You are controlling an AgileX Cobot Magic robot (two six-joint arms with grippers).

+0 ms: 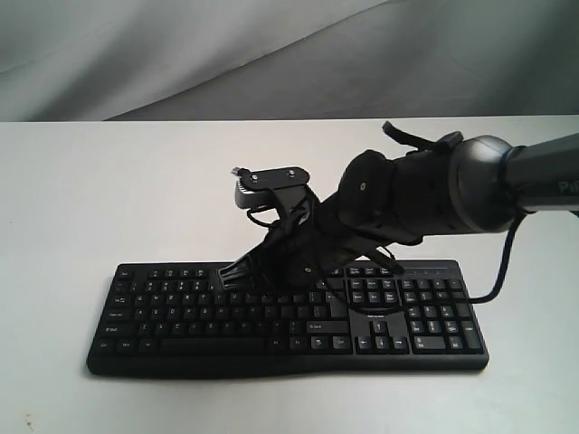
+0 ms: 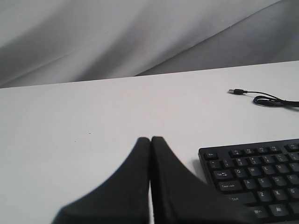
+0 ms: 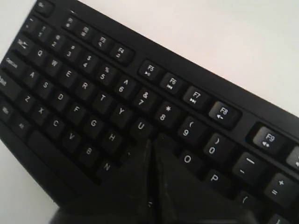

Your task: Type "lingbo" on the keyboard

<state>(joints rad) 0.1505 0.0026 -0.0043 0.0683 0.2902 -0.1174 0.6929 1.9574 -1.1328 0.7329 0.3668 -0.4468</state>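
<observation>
The black keyboard (image 1: 226, 363) lies across the white table, with its number pad to the right. My right gripper (image 1: 235, 275) reaches across from the right and slants down onto the letter keys left of centre. In the right wrist view the keyboard (image 3: 84, 84) fills the frame. There the right gripper (image 3: 153, 139) is shut with nothing in it, and its tips rest where the I key sits, between U and O. My left gripper (image 2: 150, 139) is shut and empty over bare table, beside the Esc corner of the keyboard (image 2: 252, 168). It does not show in the exterior view.
The thin black cable with its USB plug (image 2: 236, 91) lies loose on the table behind the keyboard. The white table (image 1: 90, 199) ends at a grey cloth backdrop (image 1: 181, 54). The right arm's bulky wrist (image 1: 407, 194) hangs over the keyboard's right half.
</observation>
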